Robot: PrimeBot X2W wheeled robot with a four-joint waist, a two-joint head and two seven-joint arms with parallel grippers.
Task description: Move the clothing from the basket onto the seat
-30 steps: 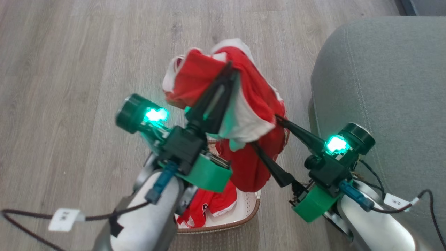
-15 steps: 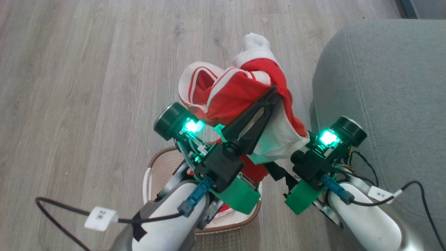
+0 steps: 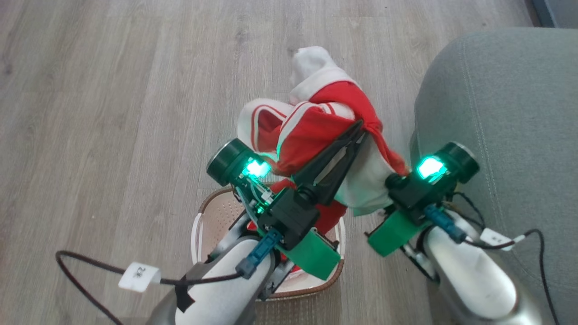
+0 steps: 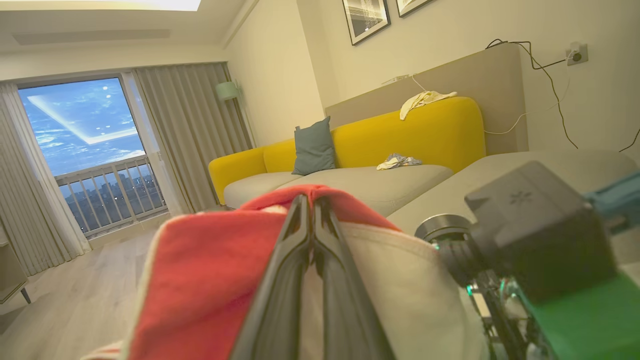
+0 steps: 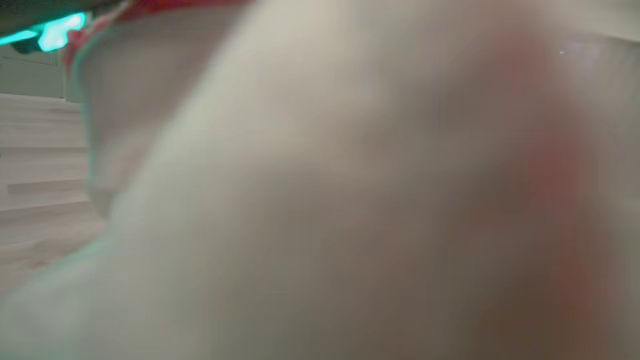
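A soft red fabric garment (image 3: 316,131) with white panels and white stripe trim hangs bunched in the air above the small cream perforated plastic basket (image 3: 211,212) with a brown braided rim. The left gripper (image 3: 359,128) is clenched on a fold of the garment, its two dark fingers pressed together with red cloth draped over the tips. The right gripper (image 3: 393,183) is closed just beside it, its fingers buried under the white panel; whether they pinch cloth cannot be told. Blurred white and red fabric lies right against the right wrist camera. The left forearm (image 3: 226,289) covers much of the basket. The large grey-green upholstered seat (image 3: 496,113) stands just right of the basket on the pale wood-plank floor (image 3: 113,113), with the right gripper between it and the garment. Beyond, the left wrist view shows a yellow-backed sofa (image 4: 425,130) with a blue-grey cushion (image 4: 314,146).
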